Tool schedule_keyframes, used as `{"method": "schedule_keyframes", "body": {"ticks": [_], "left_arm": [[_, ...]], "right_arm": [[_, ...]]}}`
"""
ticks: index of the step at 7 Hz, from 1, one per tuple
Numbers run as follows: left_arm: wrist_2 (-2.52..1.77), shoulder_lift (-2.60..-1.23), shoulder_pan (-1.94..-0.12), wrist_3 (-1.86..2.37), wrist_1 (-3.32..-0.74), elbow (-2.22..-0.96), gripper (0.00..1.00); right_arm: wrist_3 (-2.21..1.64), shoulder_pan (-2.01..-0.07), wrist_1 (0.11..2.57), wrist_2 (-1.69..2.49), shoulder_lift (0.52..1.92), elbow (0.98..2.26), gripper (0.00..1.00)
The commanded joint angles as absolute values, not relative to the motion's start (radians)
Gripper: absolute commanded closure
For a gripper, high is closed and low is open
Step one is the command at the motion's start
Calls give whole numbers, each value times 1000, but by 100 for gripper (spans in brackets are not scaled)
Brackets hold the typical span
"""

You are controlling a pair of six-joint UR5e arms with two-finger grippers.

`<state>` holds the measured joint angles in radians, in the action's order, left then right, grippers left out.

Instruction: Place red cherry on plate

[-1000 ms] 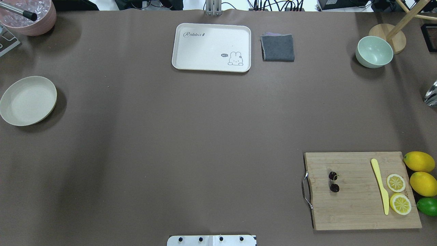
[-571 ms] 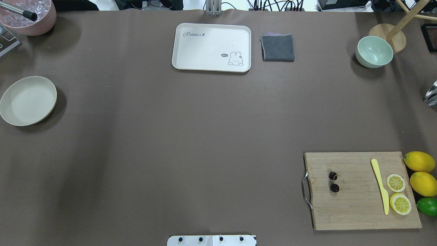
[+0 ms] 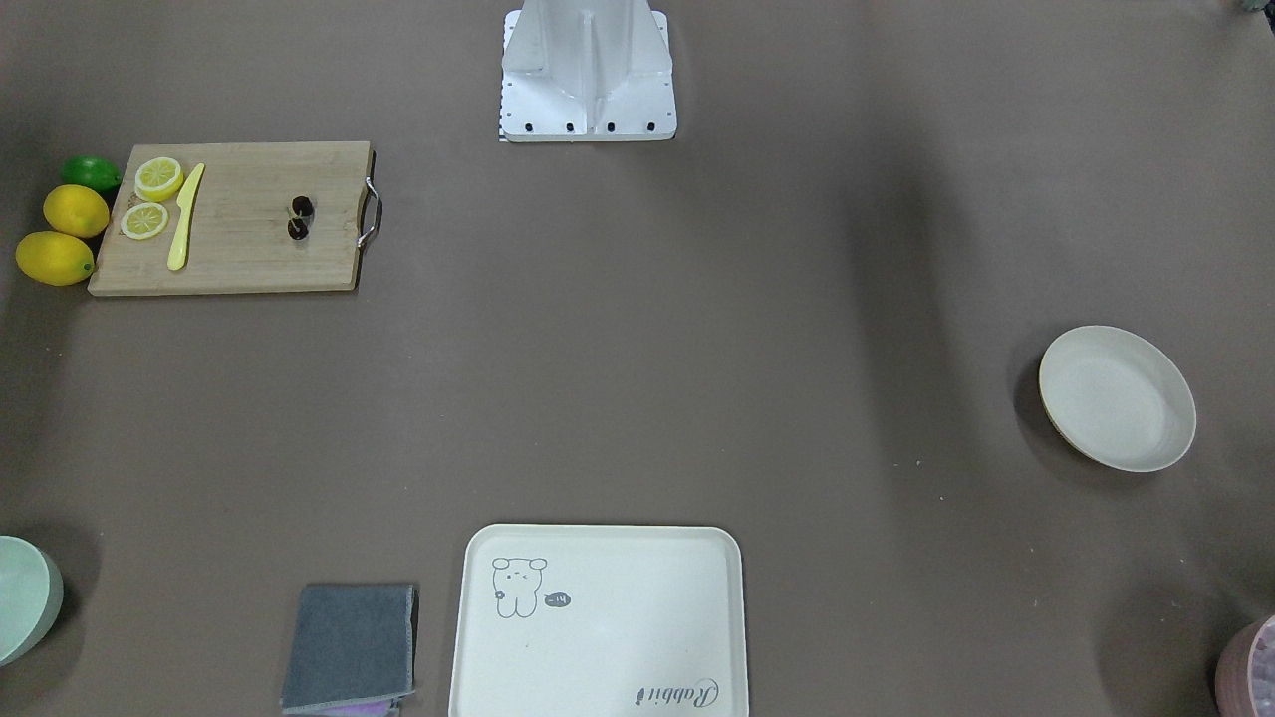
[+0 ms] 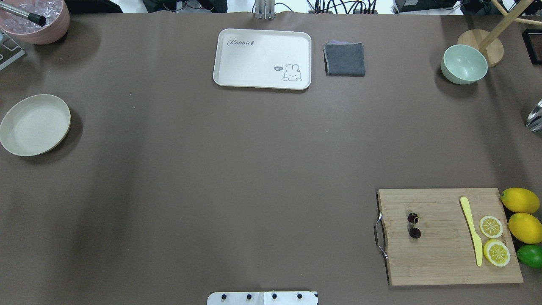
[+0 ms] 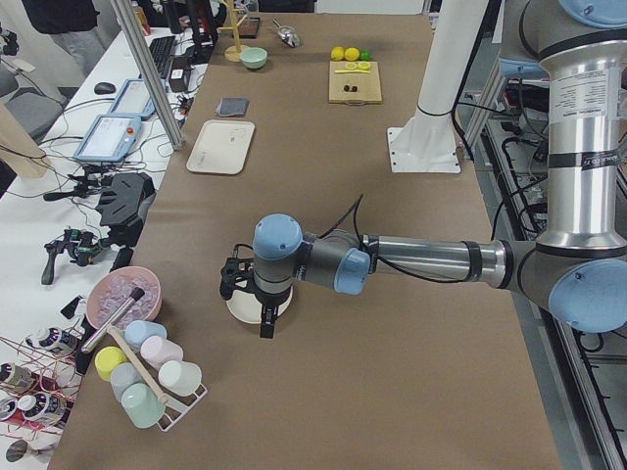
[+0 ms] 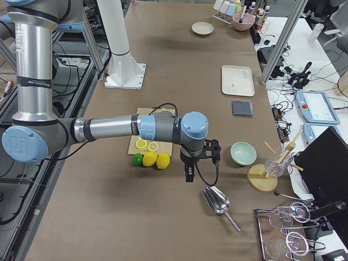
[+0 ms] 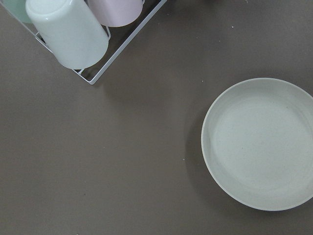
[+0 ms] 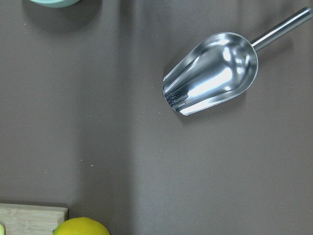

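Note:
The red cherry [image 4: 414, 225], a dark pair on one stem, lies on the left part of the wooden cutting board [image 4: 444, 258]; it also shows in the front view [image 3: 300, 218]. The cream plate [image 4: 35, 125] sits empty at the table's left edge, and it fills the right of the left wrist view [image 7: 261, 144]. The left gripper [image 5: 261, 311] hangs high above the table by the plate. Far from the cherry, the right gripper [image 6: 189, 173] hovers past the lemons, above a metal scoop [image 8: 211, 72]. Neither shows elsewhere, so I cannot tell open from shut.
On the board lie a yellow knife [image 4: 471, 230] and two lemon slices [image 4: 491, 226]; lemons [image 4: 520, 200] and a lime sit beside it. A rabbit tray [image 4: 262, 58], grey cloth [image 4: 344, 59] and green bowl [image 4: 464, 64] line the far side. A cup rack [image 7: 83, 34] stands near the plate.

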<state>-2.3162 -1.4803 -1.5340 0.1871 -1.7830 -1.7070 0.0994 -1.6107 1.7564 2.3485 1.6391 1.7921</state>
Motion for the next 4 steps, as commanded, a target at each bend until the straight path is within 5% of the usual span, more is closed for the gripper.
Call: {"method": "schedule_keyframes", "body": {"ticks": [1, 4], "left_arm": [[-2316, -1480, -1534, 187, -1782, -1707, 2], [-2318, -1480, -1534, 187, -1786, -1707, 2]], "right_arm": [[95, -1611, 1756, 2349, 1635, 1792, 0], [92, -1609, 1756, 2349, 1626, 1792, 0]]}}
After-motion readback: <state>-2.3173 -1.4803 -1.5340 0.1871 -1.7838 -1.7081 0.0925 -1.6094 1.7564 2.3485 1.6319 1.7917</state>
